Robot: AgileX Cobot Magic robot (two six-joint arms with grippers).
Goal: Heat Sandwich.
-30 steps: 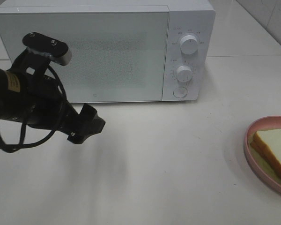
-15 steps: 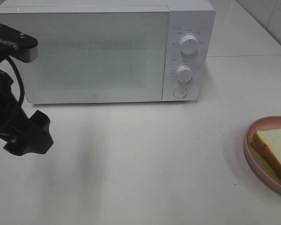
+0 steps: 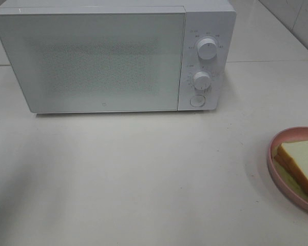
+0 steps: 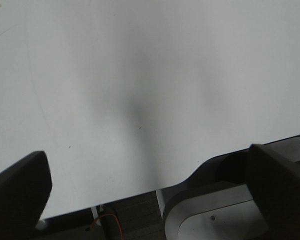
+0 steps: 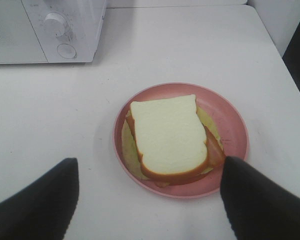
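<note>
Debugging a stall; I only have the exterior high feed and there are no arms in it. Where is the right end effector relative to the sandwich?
Observer: The right end effector hangs above the pink plate. It is open and empty, and its wrist view shows one finger on each side of the plate.
Operator: Is the sandwich whole? Mine is cut off at the frame edge.
Observer: Yes. The sandwich lies whole on the plate, with reddish and yellowish layers showing under the top slice.
Operator: And the left one?
Observer: The left end effector is open over bare table by the table's edge. Nothing is between its fingers.
</note>
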